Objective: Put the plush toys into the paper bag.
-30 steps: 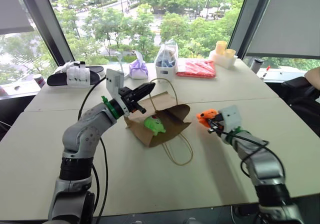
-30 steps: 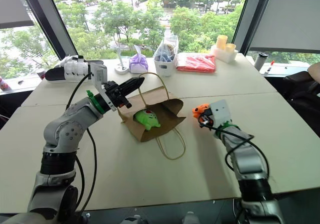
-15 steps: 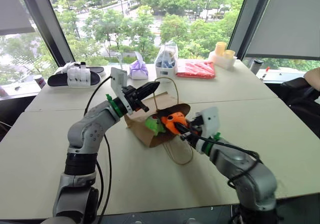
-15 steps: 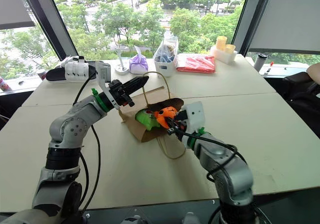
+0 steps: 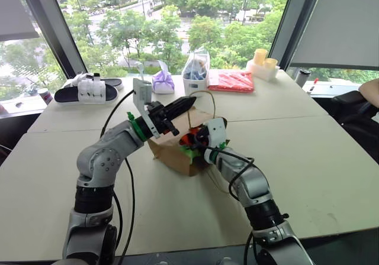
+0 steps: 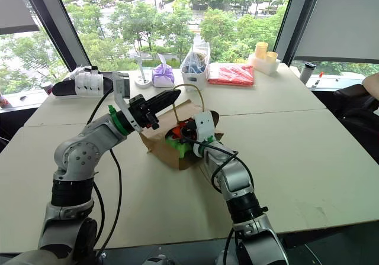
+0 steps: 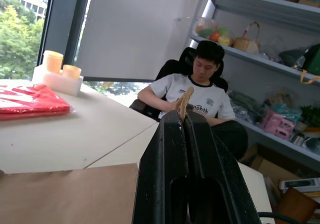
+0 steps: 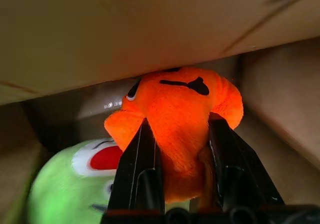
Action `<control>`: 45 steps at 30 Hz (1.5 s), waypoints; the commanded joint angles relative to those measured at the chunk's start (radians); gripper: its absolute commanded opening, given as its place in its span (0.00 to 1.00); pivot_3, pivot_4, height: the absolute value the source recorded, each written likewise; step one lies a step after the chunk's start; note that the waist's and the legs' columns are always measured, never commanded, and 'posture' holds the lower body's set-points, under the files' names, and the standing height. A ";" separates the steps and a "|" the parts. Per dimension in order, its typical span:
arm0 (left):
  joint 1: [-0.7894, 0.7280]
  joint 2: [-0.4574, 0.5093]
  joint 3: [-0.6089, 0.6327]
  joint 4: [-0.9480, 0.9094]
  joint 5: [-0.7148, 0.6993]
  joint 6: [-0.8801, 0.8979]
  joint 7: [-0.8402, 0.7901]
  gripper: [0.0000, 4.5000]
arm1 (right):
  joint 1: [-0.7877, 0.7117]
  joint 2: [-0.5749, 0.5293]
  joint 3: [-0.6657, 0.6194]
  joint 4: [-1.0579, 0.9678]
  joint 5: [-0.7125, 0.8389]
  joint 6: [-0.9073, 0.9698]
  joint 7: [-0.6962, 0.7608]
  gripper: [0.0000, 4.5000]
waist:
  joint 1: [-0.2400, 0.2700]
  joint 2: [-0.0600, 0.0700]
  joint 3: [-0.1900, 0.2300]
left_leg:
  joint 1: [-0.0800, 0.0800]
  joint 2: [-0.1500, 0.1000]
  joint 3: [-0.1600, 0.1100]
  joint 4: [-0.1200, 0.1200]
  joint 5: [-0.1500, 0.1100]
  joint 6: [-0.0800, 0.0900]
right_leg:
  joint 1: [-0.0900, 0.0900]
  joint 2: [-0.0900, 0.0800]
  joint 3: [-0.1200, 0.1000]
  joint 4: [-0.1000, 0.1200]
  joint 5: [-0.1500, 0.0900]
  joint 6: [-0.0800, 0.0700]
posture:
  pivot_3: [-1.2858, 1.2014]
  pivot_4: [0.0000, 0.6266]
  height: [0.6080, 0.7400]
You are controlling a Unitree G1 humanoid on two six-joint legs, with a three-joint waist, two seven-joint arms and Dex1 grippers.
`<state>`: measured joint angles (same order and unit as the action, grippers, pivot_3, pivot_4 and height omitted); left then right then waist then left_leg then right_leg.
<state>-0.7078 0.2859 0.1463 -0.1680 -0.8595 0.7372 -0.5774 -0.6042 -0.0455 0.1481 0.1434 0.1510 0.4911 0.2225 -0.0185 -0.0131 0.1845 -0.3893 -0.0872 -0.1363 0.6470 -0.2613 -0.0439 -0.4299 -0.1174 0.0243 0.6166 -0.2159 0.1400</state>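
Brown paper bag lies on its side mid-worktop, mouth facing robot's right, w/ upper flap lifted. L gripper is above bag; its fingers are pressed together, pinching the tan cord handle, a bit of cord poking out at the tips in the L wrist view. Handle loop is held up in a loose arch.

R gripper is pushed into bag mouth, arm reaching across from robot's right. Its fingers are spread around the orange plush toy, one each side, touching it; toy sits between them, inside the bag under the top paper wall. Green plush toy w/ red mouth + white eye is also inside, just beside and below the orange one, touching it. From the head views the green one and a bit of orange/red show at bag opening.

Far edge of worktop, well apart from bag: purple tied pouch, clear plastic bag w/ dark stuff in it, flat red packet, yellow cups on a white tray. Black sandal w/ white straps far L. A seated person in white tee shows in the L wrist view, beyond the worktop.
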 commanded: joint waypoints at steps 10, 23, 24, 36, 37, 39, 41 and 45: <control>0.022 0.018 -0.020 0.006 0.100 -0.101 0.000 0.00 | 0.183 -0.187 -0.137 -0.586 0.121 0.301 0.090 0.98 | 0.009 0.000 0.000 | -0.001 0.000 0.000 0.000 -0.001 0.002 | 0.000 0.000 0.000 -0.001 0.000 0.000 | 0.52 0.24 1.00; -0.005 -0.007 -0.033 0.052 0.134 -0.134 -0.028 0.00 | 0.518 -0.322 -0.167 -0.637 0.132 0.326 0.104 0.98 | 0.005 0.000 0.000 | 0.000 0.000 0.001 0.001 -0.003 0.005 | 0.002 0.000 0.000 -0.001 0.000 0.000 | 0.52 0.24 1.00; -0.005 -0.006 -0.032 0.054 0.135 -0.136 -0.029 0.00 | 0.511 -0.322 -0.151 -0.610 0.115 0.306 0.100 0.98 | 0.004 0.000 0.000 | 0.000 0.000 0.001 0.001 -0.003 0.005 | 0.002 0.000 0.000 -0.001 0.000 0.000 | 0.52 0.24 1.00; -0.005 -0.006 -0.034 0.034 0.147 -0.130 -0.019 0.00 | 0.421 -0.298 -0.104 -0.421 0.039 0.172 0.086 0.35 | 0.004 0.000 0.000 | 0.001 0.000 0.000 0.001 -0.003 0.005 | 0.002 0.000 0.000 -0.001 0.000 0.000 | 0.52 0.24 1.00; -0.009 -0.005 -0.032 0.036 0.147 -0.130 -0.019 0.00 | 0.414 -0.288 -0.114 -0.418 0.049 0.181 0.083 0.25 | 0.004 0.000 0.000 | 0.001 0.000 0.000 0.001 -0.003 0.005 | 0.002 0.000 0.000 -0.001 0.000 0.000 | 0.52 0.24 1.00; -0.014 -0.004 -0.030 0.040 0.146 -0.132 -0.020 0.00 | 0.406 -0.265 -0.142 -0.421 0.081 0.209 0.080 0.01 | 0.005 0.000 0.000 | 0.001 0.000 0.000 0.001 -0.002 0.004 | 0.002 0.000 0.000 -0.001 0.000 0.000 | 0.52 0.24 1.00; -0.020 -0.005 -0.029 0.045 0.146 -0.136 -0.022 0.00 | 0.396 -0.254 -0.180 -0.459 0.136 0.254 0.099 0.00 | 0.006 0.000 0.000 | 0.001 0.000 0.000 0.001 -0.002 0.004 | 0.002 0.000 0.000 -0.001 0.000 0.000 | 0.52 0.24 1.00; -0.062 0.000 -0.009 0.087 0.157 -0.162 -0.024 0.00 | 0.315 -0.281 -0.267 -0.579 0.251 0.373 0.126 0.00 | 0.007 0.000 0.000 | 0.000 0.000 0.000 0.001 -0.003 0.005 | 0.002 0.000 0.000 -0.001 0.000 0.000 | 0.52 0.24 1.00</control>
<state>-0.7288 0.2768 0.1075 -0.0771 -0.7062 0.6074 -0.5995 -0.2365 -0.3081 -0.0632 -0.3314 0.3420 0.8358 0.3334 -0.0117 -0.0128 0.1846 -0.3892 -0.0871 -0.1365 0.6482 -0.2639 -0.0392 -0.4280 -0.1171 0.0242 0.6153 -0.2160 0.1400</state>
